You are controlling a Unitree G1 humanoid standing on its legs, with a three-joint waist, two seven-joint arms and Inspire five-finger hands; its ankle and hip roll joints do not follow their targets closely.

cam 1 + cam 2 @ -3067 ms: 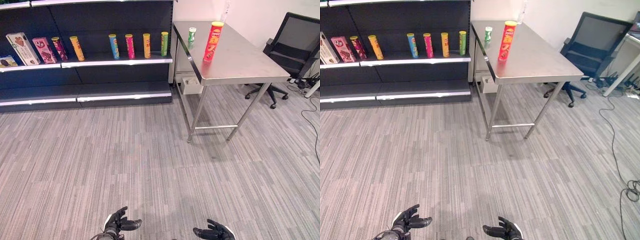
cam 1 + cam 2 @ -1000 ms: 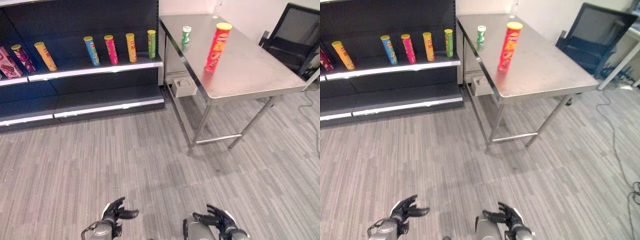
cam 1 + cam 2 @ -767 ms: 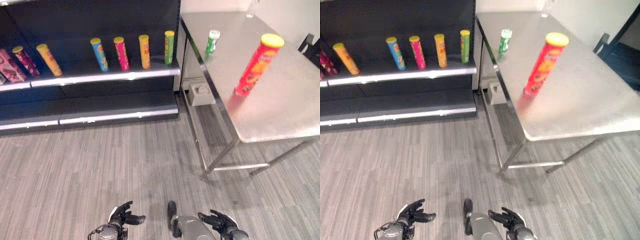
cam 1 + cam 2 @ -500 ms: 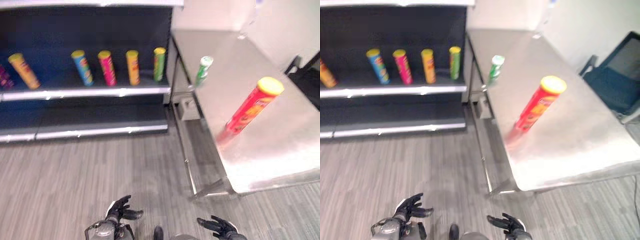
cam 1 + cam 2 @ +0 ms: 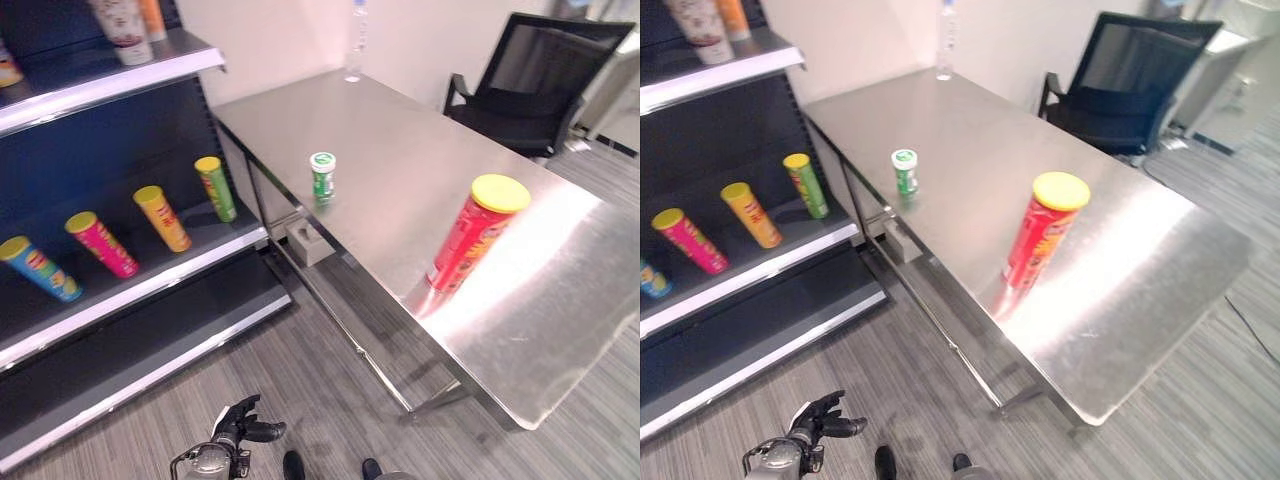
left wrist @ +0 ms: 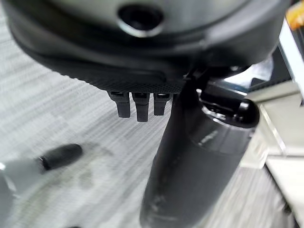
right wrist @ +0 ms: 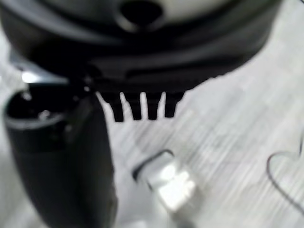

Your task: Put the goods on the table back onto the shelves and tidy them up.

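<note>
Red canister (image 5: 470,235): likely light, rigid, slick; grasp mid-body. My left hand (image 5: 235,430) and right hand (image 7: 137,99) hang slack-fingered, empty.

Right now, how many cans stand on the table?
2. A tall red can stands near the table's front part; a small green can stands by its shelf-side edge. A clear bottle stands at the far end; nothing seems hidden.

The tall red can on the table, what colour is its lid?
Yellow. The tall red can shows its lid best in the right eye view.
</note>
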